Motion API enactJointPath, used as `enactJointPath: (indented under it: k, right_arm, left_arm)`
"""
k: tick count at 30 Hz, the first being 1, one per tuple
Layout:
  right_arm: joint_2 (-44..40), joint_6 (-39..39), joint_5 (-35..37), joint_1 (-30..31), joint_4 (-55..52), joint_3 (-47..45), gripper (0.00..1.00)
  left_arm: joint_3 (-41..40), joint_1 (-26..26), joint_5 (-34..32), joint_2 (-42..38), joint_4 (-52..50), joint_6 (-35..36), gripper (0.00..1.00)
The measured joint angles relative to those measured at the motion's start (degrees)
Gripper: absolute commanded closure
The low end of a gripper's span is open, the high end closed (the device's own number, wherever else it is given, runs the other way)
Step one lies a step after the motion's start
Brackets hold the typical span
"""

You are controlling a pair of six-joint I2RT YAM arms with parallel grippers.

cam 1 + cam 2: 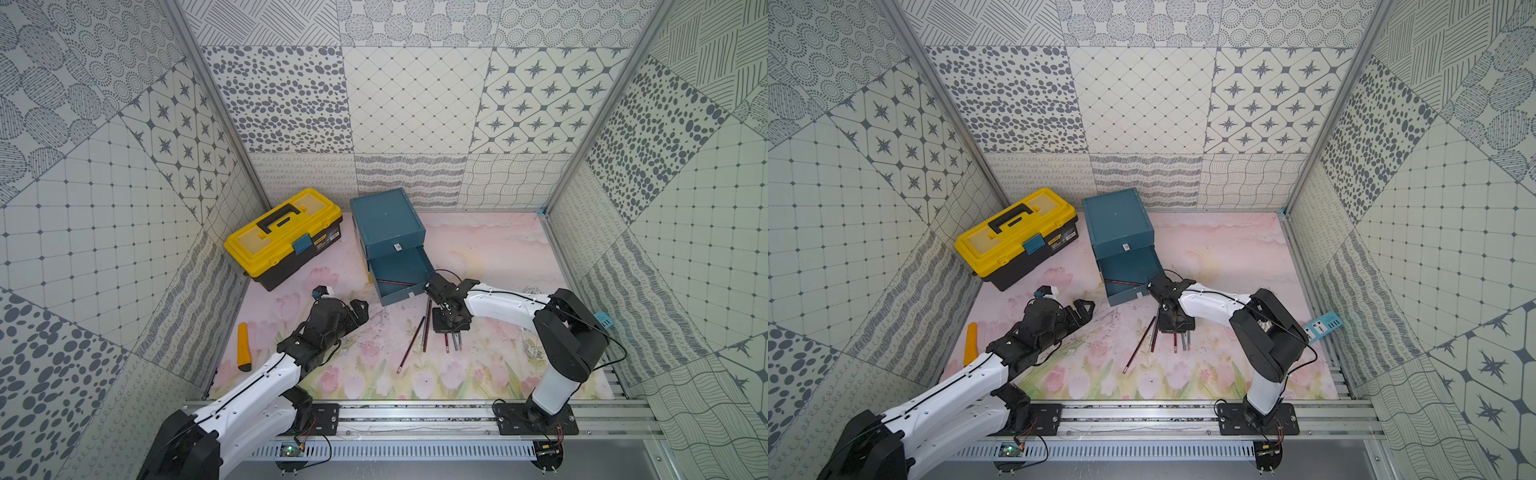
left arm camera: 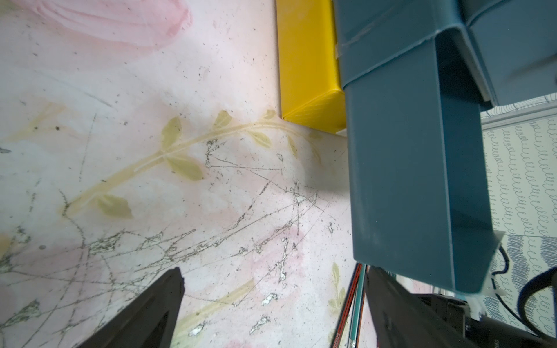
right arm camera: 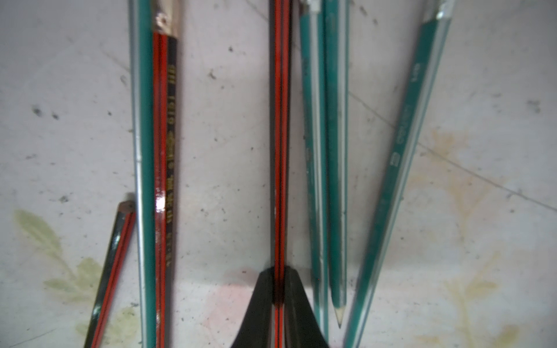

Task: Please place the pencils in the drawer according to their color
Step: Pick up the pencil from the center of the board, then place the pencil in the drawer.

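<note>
Black fingers of the right gripper (image 3: 280,289) are pressed together on a red-and-black striped pencil (image 3: 280,135), which runs straight out between them over the pink floral mat (image 3: 226,150). Whether it rests on the mat or is raised off it cannot be told. On one side, close but apart, lie three silvery teal pencils (image 3: 336,150), two touching and the third splayed away. On the other side, past a bare strip of mat, a lone teal pencil (image 3: 141,150) and a second striped pencil (image 3: 164,120) lie touching lengthwise.

In both top views this gripper points down over the cluster, just in front of the teal-blue three-drawer cabinet (image 1: 386,220). Its middle drawer (image 1: 415,259) stands pulled out, with one striped drawer pencil (image 1: 395,283) lying near its front wall. The drawer's front corner is near the right wrist.

The left gripper (image 2: 274,271), jaws spread wide and empty, sits low beside that drawer's side wall, with bare mat between its fingers. Open mat runs toward the front rail and the right wall. A yellow-lidded black toolbox (image 1: 282,237) and a yellow utility knife (image 1: 243,347) lie well apart, leftward.
</note>
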Motion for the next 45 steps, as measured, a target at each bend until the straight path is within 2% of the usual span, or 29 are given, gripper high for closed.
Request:
enactJointPath:
  k: [13, 20, 26, 38, 45]
  right_arm:
    - [-6.4, 3.0, -2.8, 0.6, -1.8, -1.2, 1.00]
    - [-11.2, 4.0, -0.4, -0.3, -4.3, -1.2, 1.00]
    - [-17.6, 2.4, 2.2, -4.1, -6.0, -1.2, 1.00]
    - [-19.9, -12.4, 6.8, -6.2, -6.1, 9.0, 1.00]
    - [-20.1, -23.9, 3.6, -6.3, -0.3, 13.0, 1.00]
  left_arm:
    - [0.0, 0.0, 0.0, -0.1, 0.0, 0.0, 0.01]
    - [0.0, 0.0, 0.0, -0.4, 0.0, 0.0, 0.01]
    - [0.0, 0.0, 0.0, -0.5, 0.0, 0.0, 0.01]
    - [0.0, 0.0, 0.0, -0.2, 0.1, 0.0, 0.01]
    - [0.3, 0.0, 0.0, 0.1, 0.2, 0.0, 0.01]
